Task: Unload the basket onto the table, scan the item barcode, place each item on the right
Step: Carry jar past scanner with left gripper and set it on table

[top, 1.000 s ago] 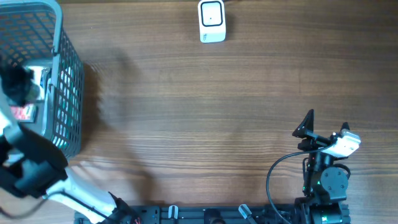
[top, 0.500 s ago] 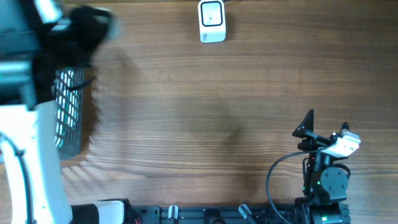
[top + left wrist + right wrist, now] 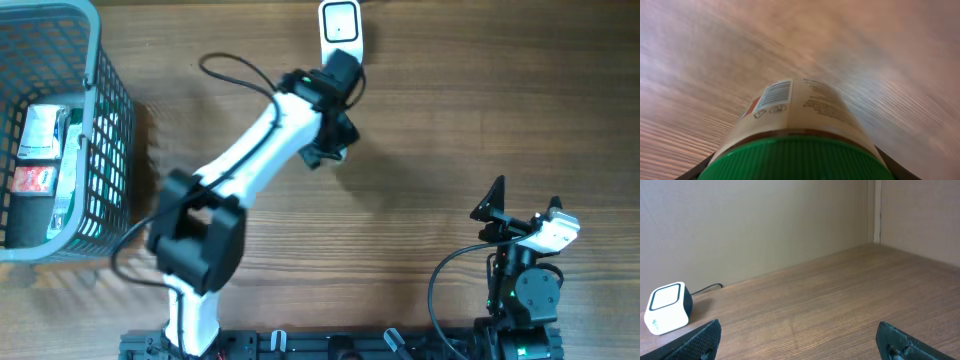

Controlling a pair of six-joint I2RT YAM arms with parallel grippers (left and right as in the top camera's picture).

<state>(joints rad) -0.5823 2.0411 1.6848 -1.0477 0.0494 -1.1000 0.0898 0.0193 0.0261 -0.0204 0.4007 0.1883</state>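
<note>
Looking at the presenting step here: left hand (image 3: 330, 140) is clamped on a green-lidded jar (image 3: 790, 115), held over the bench (image 3: 450, 120) just beside the white scanner (image 3: 341, 33). The barcode (image 3: 776, 93) faces the wrist camera, and I'd guess the next move is to set the jar down and let go. Right hand (image 3: 525, 197) is wide open, holding nothing, well apart.

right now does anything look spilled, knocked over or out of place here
Nothing stands out. The basket stands upright with its items inside, the scanner sits upright at the table's far edge, and the left gripper holds a green-lidded jar, lid on, near the scanner. No spill shows.
</note>
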